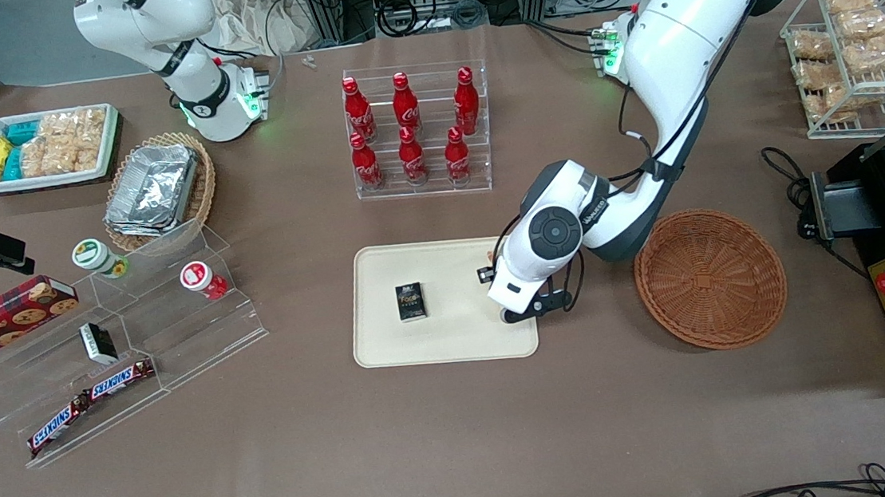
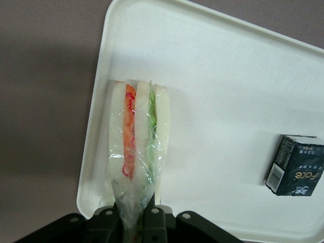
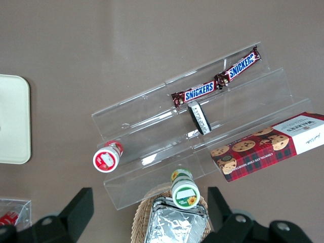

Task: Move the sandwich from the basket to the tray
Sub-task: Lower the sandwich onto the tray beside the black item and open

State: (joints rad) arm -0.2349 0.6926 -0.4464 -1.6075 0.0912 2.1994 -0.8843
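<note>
Over the tray (image 1: 450, 336), at its end nearest the basket (image 1: 709, 277), I have the gripper (image 1: 514, 312) hanging low, its fingers clamped on the wrapped sandwich (image 2: 137, 152). In the wrist view I see the wedge standing on edge against the tray floor, close to the rim, its clear wrap gathered between the fingers (image 2: 152, 218). I can make out pale bread slices with an orange-red layer and a green layer between them. In the front view the arm's wrist hides the sandwich from me.

Also on the tray, toward the parked arm's end from the gripper, lies a small dark box (image 1: 410, 301); I read "Face" on it in the wrist view, plus a barcode on one end. The reddish-brown wicker basket sits on the tabletop (image 1: 459, 439) beside the tray, toward the working arm's end.

Farther from the front camera than the tray stands a clear rack of six red Coca-Cola bottles (image 1: 410, 135). Toward the parked arm's end from the tray, a clear stepped stand (image 1: 130, 340) carries two Snickers bars (image 1: 91, 403), and a red tartan Walkers cookie box (image 1: 0, 319) lies beside it.
</note>
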